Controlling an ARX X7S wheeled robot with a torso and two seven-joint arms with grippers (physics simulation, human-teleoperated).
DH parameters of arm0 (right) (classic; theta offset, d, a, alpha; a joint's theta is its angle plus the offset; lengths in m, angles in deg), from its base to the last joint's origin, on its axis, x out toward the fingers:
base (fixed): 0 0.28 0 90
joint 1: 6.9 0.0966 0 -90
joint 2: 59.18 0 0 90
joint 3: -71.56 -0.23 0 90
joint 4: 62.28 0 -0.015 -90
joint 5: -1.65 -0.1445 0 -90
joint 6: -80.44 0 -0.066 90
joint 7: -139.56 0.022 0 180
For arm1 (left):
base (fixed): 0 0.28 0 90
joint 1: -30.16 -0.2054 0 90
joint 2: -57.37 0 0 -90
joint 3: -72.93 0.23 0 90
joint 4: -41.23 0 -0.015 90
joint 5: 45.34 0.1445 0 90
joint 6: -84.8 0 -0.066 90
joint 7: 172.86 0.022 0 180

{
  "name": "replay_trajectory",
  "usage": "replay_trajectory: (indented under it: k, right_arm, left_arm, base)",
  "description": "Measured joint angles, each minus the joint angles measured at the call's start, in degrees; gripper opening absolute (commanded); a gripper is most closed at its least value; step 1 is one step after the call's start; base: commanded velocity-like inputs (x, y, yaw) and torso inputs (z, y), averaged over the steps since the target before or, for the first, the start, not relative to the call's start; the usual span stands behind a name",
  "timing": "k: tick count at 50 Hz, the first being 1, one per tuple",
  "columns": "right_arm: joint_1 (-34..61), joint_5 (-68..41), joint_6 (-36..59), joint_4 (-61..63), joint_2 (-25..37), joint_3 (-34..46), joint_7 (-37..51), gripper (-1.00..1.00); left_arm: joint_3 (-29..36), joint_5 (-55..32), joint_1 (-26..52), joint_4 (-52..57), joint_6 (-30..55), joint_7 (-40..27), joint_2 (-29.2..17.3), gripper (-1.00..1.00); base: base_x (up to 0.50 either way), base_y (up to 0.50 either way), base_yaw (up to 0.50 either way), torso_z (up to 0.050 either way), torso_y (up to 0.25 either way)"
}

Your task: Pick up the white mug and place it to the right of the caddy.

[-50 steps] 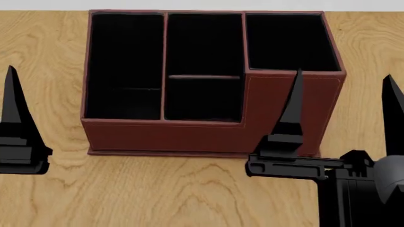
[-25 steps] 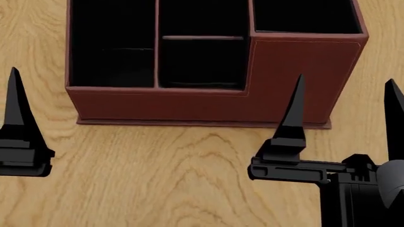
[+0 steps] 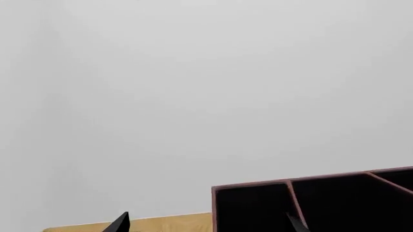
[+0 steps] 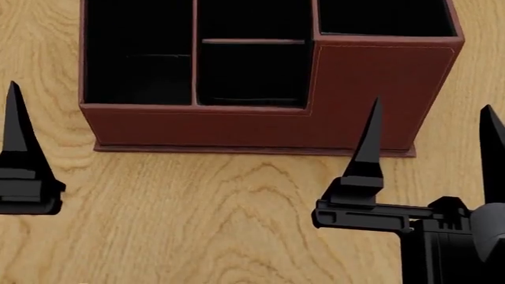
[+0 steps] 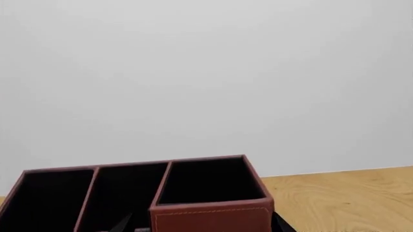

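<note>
Light oak-grain wooden tabletop (image 4: 197,225) carries the reddish-brown leather-look caddy (image 4: 261,127) with black-lined compartments, its taller section at its right end. Nearer than the caddy, the black right gripper (image 4: 430,154) hovers with fingers spread apart and empty; both fingertips of the black left gripper (image 4: 20,160) show, also spread apart. No view shows the white mug.

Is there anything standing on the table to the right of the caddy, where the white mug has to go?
Nothing visible. In the head view and the right wrist view, the wooden table right of the caddy shows only bare wood. The white mug is in no picture, so its path cannot be judged. The right end effector is open.
</note>
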Motion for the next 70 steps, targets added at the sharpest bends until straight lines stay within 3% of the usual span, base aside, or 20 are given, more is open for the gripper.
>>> replay_trajectory:
  k: [15,42,52,61,70]
  right_arm:
    - [-0.09,-0.07,-0.73,-0.97,0.34,0.82,0.17,1.0]
    - [-0.41,-0.62,-1.87,-2.09,0.83,1.85,0.35,1.0]
    - [-0.05,-0.91,-1.34,-1.68,1.29,2.24,0.77,1.0]
    - [2.66,-3.0,4.19,2.31,3.02,3.02,2.65,1.0]
    - [9.72,-13.33,15.17,8.2,5.85,2.55,8.66,1.0]
  left_arm:
    - [-4.54,0.55,-1.13,-0.08,0.21,-1.76,-2.04,1.0]
    - [-15.4,-0.52,1.74,10.28,15.53,-2.49,-8.59,1.0]
    - [-19.76,-1.1,-0.28,12.49,16.99,-2.77,-9.75,1.0]
    - [-22.65,-1.7,-2.66,13.11,16.36,-3.28,-10.13,1.0]
    - [-24.18,-2.5,-4.29,13.11,15.35,-3.98,-10.37,1.0]
  base:
    - [0.0,0.0,0.0,0.0,0.0]
    - [0.0,0.0,0.0,0.0,0.0]
    - [0.0,0.0,0.0,0.0,0.0]
    - [0.0,0.0,0.0,0.0,0.0]
    - [0.0,0.0,0.0,0.0,0.0]
